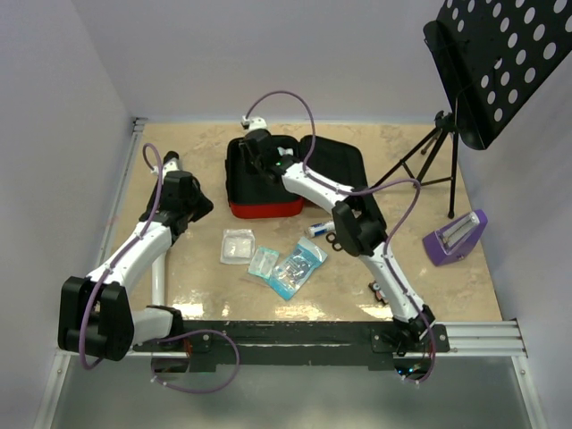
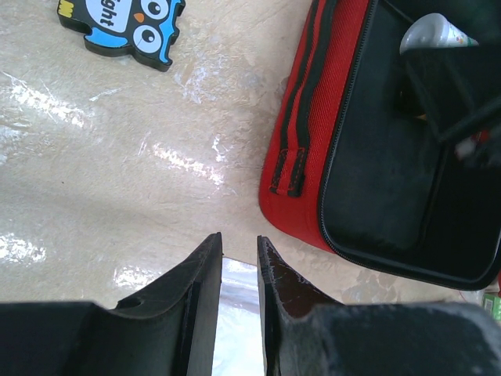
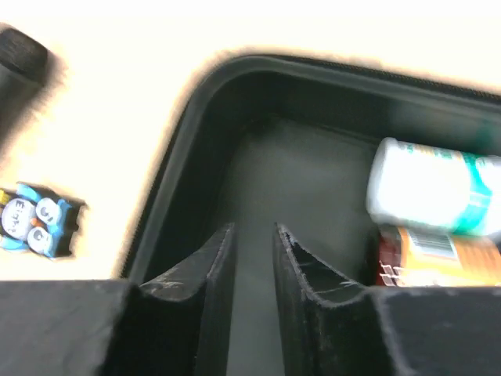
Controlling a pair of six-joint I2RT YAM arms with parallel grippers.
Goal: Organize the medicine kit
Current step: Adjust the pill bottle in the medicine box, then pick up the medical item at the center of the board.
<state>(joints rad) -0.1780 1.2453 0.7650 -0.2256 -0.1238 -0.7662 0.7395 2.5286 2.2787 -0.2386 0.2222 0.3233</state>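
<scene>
Medicine kit [image 1: 264,210] open; right gripper [image 3: 254,229] near inner corner.

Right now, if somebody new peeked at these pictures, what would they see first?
Probably the red medicine kit, lying open at the far middle of the table, with the right tool reaching into its black inside beside a white bottle. Next, the clear packets scattered in front of it, and the big black holey music stand at the far right.

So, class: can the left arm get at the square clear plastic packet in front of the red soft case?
Probably yes: the square clear plastic packet lies uncovered on the table, near the left fingers, with nothing between.
</scene>
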